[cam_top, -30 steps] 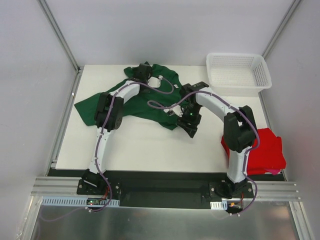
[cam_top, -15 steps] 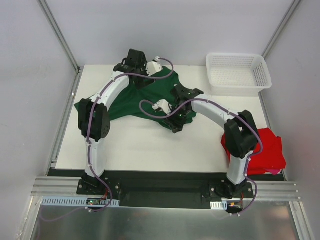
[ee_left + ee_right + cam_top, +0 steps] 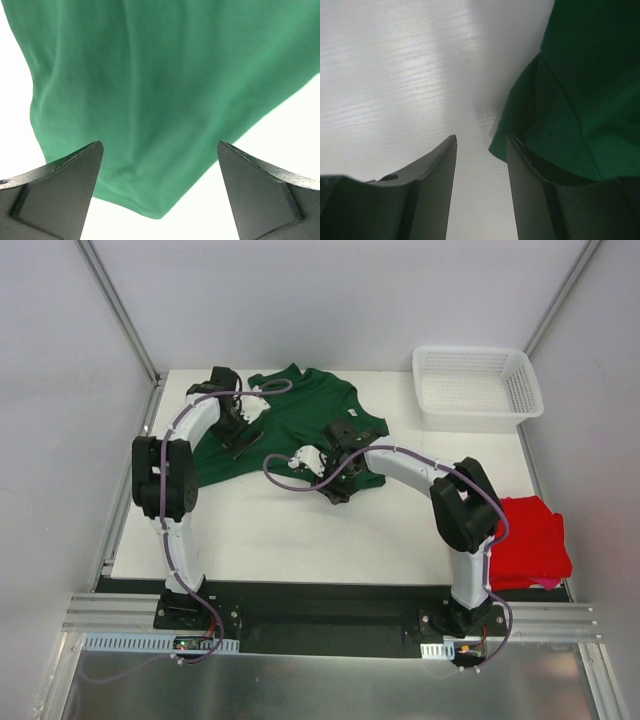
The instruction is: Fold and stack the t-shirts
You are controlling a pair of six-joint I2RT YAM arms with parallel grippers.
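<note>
The dark green t-shirt (image 3: pixel 295 420) lies spread at the back middle of the table. My left gripper (image 3: pixel 238 432) hovers over its left part, jaws wide open and empty. In the left wrist view a corner of the green cloth (image 3: pixel 150 100) lies below, between the fingers (image 3: pixel 65 190). My right gripper (image 3: pixel 335 488) is at the shirt's near edge, open with a narrow gap and holding nothing. In the right wrist view the green hem (image 3: pixel 580 100) lies against the right finger (image 3: pixel 530 185). The red t-shirt (image 3: pixel 530 540) lies folded at the near right.
A white mesh basket (image 3: pixel 475 385) stands at the back right corner. Bare white table (image 3: pixel 300 540) stretches in front of the green shirt. Metal frame posts and grey walls close in the table on the left, right and back.
Both grippers have moved left. The left went from the shirt's back edge to its left part, the right along the near edge. The green shirt now lies flatter and wider.
</note>
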